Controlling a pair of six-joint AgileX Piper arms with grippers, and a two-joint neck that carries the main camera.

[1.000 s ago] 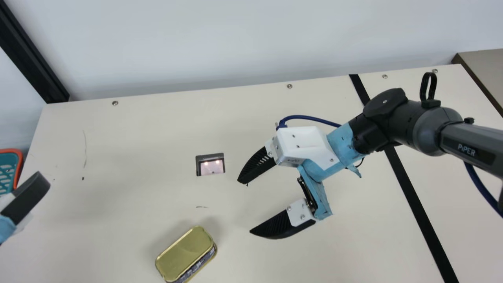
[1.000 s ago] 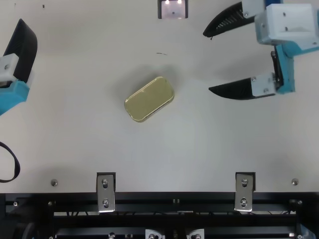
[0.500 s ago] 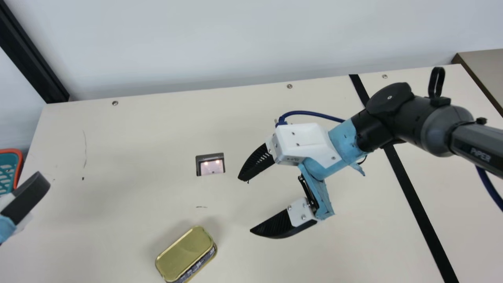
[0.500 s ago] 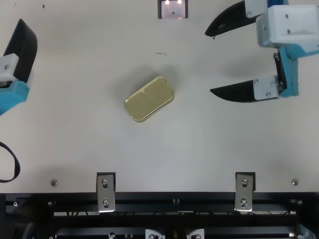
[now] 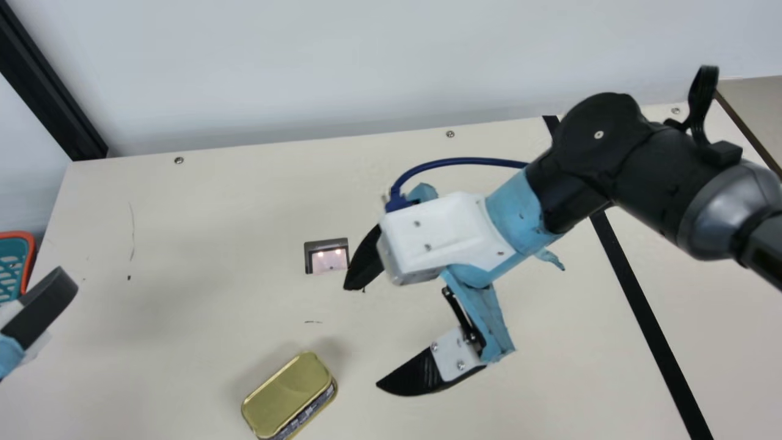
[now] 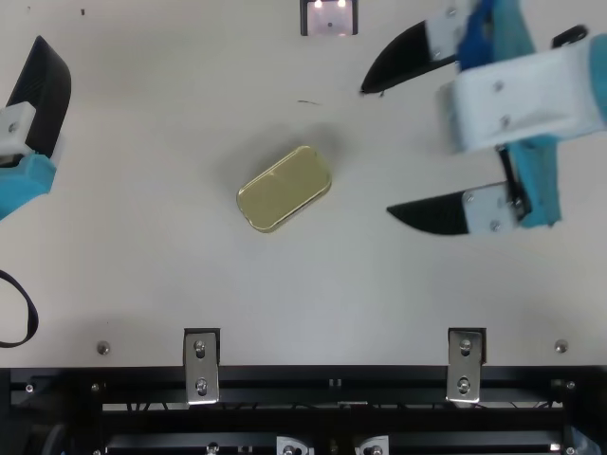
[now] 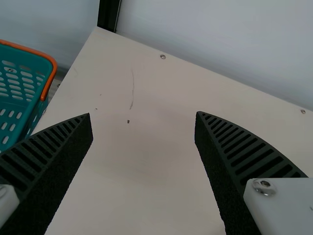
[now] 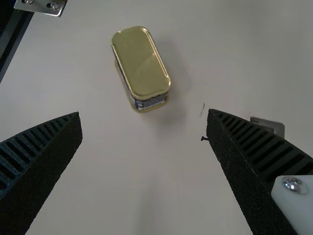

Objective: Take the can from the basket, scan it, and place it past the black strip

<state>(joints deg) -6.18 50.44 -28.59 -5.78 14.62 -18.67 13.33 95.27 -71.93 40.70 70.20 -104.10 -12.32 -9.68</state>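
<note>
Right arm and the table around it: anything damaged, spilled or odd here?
A ragged light-blue flap juts from the right arm's wrapping, perhaps torn. The cream table bears small dark marks. The gold tin can looks undented; I see no spill.

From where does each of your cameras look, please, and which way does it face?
Main view: on the neck, looking down across the table to the wall; right arm, part of the left gripper.
Top view: fixed above, looking steeply down; parts of both grippers.
Left wrist view: on that arm, towards the basket, past its fingers.
Right wrist view: on that arm, towards the can, past its fingers.
Main and top views share the can.
</note>
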